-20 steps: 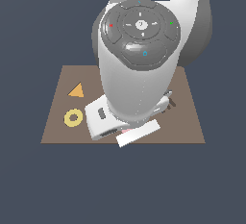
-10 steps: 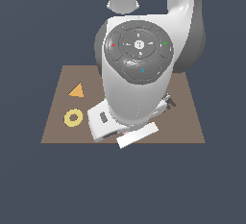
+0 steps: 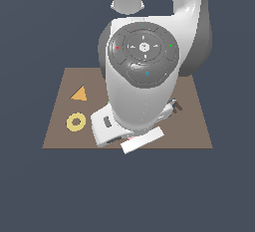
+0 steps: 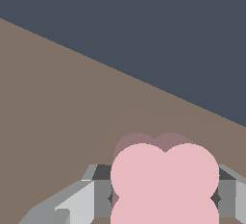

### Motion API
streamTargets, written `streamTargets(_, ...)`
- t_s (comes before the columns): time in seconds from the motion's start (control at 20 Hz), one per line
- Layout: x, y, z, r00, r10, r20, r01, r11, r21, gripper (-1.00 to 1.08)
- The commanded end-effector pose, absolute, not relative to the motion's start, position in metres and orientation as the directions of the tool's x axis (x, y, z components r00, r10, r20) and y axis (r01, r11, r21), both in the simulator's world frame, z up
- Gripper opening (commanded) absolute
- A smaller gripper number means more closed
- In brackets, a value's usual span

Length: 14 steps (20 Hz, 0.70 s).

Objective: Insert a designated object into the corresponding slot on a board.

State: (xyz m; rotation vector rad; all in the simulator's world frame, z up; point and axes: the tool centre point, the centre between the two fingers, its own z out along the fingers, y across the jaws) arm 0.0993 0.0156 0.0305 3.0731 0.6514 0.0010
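Note:
The designated object, a pale-pink lobed piece (image 4: 165, 180), fills the near part of the wrist view. My gripper (image 4: 165, 194) is shut on it, with a grey finger (image 4: 98, 189) against each side. Its shadow falls on the brown board (image 4: 57, 103) just behind it, so it hangs slightly above the surface. In the exterior view the arm covers the board's (image 3: 60, 139) middle, and only a sliver of pink (image 3: 130, 138) shows under the white hand (image 3: 107, 126) near the front edge. The slot is hidden in both views.
An orange triangle (image 3: 79, 94) and a yellow ring (image 3: 75, 122) lie on the board toward the exterior view's left. The bulky arm body (image 3: 142, 76) hides the board's centre and much of its right side. Dark floor surrounds the board.
The arm's upper body has moved lower in the exterior view. The hand near the board's front edge has barely moved.

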Motion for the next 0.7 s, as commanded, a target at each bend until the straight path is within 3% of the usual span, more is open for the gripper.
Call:
streamTargets(0.0,0.0992,0.0158,0.0305,0.914,0.406,0.001,0.406,-0.914,0.0,-1.0)
streamTargets(0.65,0.095,0.0111,0.0332,0.934,0.357,-0.001,0.357,-0.934,0.0,-1.0)
